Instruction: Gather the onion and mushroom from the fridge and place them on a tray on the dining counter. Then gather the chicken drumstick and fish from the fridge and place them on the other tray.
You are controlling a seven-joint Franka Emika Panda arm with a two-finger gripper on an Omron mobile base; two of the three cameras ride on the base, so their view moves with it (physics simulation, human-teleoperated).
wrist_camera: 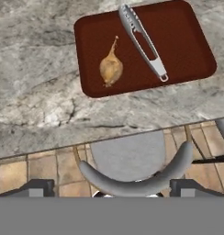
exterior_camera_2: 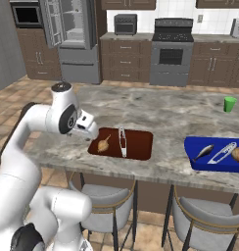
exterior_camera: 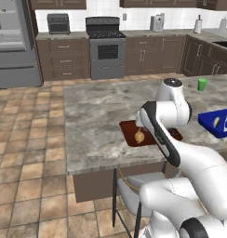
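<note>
Since every place below is told from it, dining counter (exterior_camera: 101,116) (exterior_camera_2: 165,112) (wrist_camera: 36,69): long island with a grey speckled stone top on a dark wood base, running across both base views.
Fridge (exterior_camera: 13,42) (exterior_camera_2: 72,34): tall grey steel, against the wall beyond the counter's far side, well apart from it across the tiled floor; an upper door stands open and shelves show.
Stove (exterior_camera: 105,46) (exterior_camera_2: 171,49): dark and steel, on the same far wall, well apart from the counter.
Stool (exterior_camera: 134,186) (exterior_camera_2: 104,193) (wrist_camera: 127,160): grey seat with a curved back, tucked at the counter's near edge.
Blue tray (exterior_camera: 206,122) (exterior_camera_2: 192,147): flat on the counter top near its near edge. It carries a small dark slim piece, a thin silvery piece and a brown rounded thing cut off by the picture's edge; all are too small to name surely.
Dark red-brown tray (exterior_camera: 129,128) (exterior_camera_2: 141,142) (wrist_camera: 178,41): flat on the counter top near its near edge, above the stool.
Gripper (exterior_camera_2: 91,133) (wrist_camera: 114,187): hangs above the counter's near edge; its tips stand wide apart and hold nothing.
Silvery tongs-like piece (exterior_camera_2: 122,142) (wrist_camera: 141,41): slim and long, lying on the red-brown tray on the counter.
Onion: tan-golden, narrow at one end, lying on the red-brown tray just beside the silvery piece, apart from it.
Green cup (exterior_camera: 202,84) (exterior_camera_2: 230,104): upright on the counter top near its far edge.
</note>
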